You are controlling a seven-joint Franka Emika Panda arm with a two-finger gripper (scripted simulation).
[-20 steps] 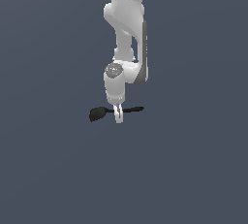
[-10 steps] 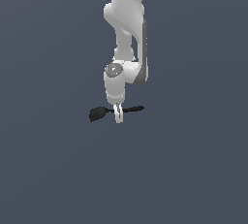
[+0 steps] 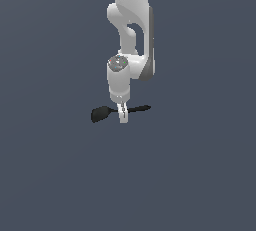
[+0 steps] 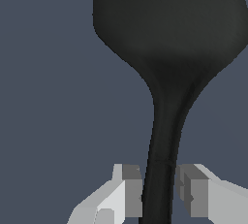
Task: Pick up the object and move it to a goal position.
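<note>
The object is a black spatula (image 3: 101, 113) lying level, with its broad blade toward the exterior view's left and its thin handle toward the right. My gripper (image 3: 122, 119) points straight down over the handle, close to the blade. In the wrist view the spatula (image 4: 167, 48) fills the picture, and its handle runs between my gripper's (image 4: 159, 194) two pads. One pad (image 4: 131, 189) presses the handle and the other (image 4: 193, 191) sits right against it. The jaws are shut on the handle.
A plain dark grey-blue floor (image 3: 60, 175) lies all around. The white arm (image 3: 131, 25) rises behind the gripper. No other thing and no goal marker shows.
The gripper and the spatula stand slightly higher in the picture than one second ago. The spatula has kept its level pose between the fingers.
</note>
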